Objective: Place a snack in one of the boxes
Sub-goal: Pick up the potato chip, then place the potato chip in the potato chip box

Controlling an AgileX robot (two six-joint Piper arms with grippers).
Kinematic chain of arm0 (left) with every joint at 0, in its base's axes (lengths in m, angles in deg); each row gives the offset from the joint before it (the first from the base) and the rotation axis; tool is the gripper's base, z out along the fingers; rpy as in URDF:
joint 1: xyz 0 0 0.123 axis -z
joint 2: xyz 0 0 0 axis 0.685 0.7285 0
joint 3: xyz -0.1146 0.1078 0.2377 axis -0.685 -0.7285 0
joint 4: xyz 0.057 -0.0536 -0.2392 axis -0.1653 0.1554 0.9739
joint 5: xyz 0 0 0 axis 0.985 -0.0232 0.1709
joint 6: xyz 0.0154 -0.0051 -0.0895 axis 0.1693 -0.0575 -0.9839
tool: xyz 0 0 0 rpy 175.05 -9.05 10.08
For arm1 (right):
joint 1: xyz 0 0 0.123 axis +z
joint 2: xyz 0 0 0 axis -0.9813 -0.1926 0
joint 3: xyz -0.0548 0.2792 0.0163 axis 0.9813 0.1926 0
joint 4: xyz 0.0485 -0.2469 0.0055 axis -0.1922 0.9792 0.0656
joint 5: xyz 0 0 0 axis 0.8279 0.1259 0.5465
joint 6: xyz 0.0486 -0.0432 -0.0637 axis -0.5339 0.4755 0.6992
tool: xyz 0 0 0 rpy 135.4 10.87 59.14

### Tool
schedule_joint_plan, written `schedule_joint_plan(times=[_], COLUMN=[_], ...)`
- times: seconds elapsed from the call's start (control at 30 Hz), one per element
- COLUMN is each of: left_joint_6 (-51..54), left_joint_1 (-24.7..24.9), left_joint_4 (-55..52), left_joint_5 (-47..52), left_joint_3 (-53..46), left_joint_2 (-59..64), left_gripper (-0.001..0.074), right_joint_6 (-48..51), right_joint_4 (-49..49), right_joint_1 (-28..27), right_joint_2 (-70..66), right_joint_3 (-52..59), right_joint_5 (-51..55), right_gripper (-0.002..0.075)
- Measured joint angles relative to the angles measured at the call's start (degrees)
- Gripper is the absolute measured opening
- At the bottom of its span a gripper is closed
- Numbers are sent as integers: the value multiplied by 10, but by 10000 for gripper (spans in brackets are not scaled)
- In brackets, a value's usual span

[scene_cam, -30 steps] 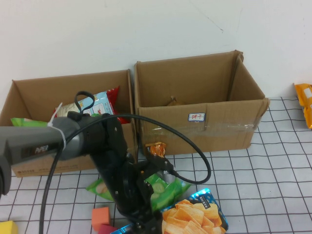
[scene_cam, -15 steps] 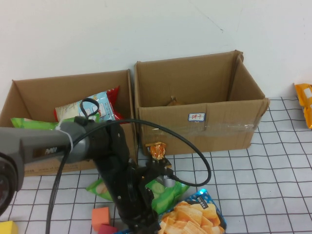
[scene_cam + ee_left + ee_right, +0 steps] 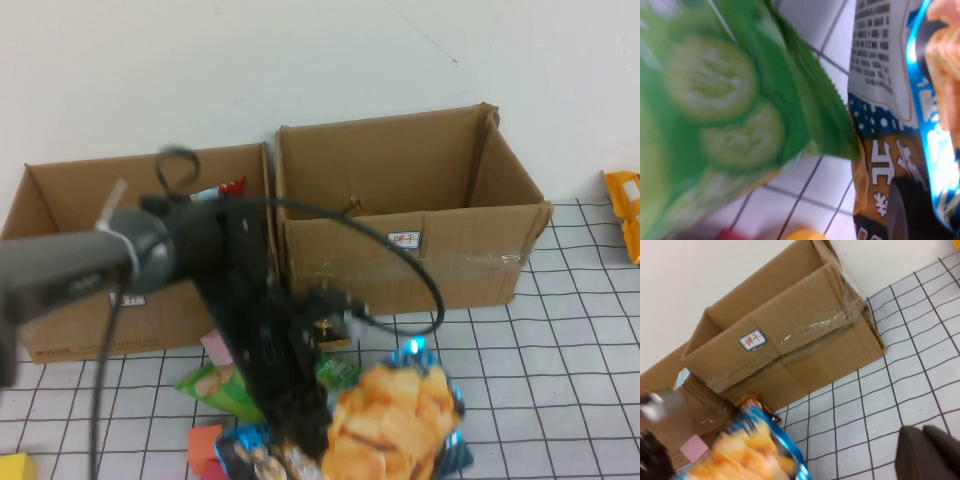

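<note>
Below, the left hand grasps the chip bag above gridded cloth; right hand clenched.

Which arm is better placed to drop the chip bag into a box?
Left. Its tool is shut on the chip bag, just in front of the boxes. The right tool is shut, holding nothing, off to the side.

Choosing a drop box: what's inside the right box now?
The right box shows bare cardboard walls and one small dark bit by its back wall. Its front wall hides the floor, so anything there is unseen.
</note>
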Motion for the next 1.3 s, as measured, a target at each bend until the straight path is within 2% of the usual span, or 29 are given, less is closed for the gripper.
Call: schedule_joint_plan(times=[0.13, 0.37, 0.53, 0.83, 1.17, 1.3], left_joint_6=[-36, -118, -157, -162, -163, -163], left_joint_1=[0, 1, -8, -68, -128, -147], left_joint_4=[-63, -283, -404, -543, -615, -634], left_joint_5=[11, 29, 26, -103, -287, -316], left_joint_3=[31, 105, 158, 163, 163, 163], left_joint_2=[-61, -169, -191, -162, -86, -48], left_gripper=[16, 16, 16, 16, 15, 15], right_joint_6=[0, 0, 0, 0, 0, 0], right_joint_4=[0, 0, 0, 0, 0, 0], right_joint_1=[0, 0, 0, 0, 0, 0], right_joint_2=[0, 0, 0, 0, 0, 0], right_joint_3=[0, 0, 0, 0, 0, 0], right_joint_5=[0, 0, -1, -3, -5, -5], right_gripper=[-1, -1, -1, -1, -1, -1])
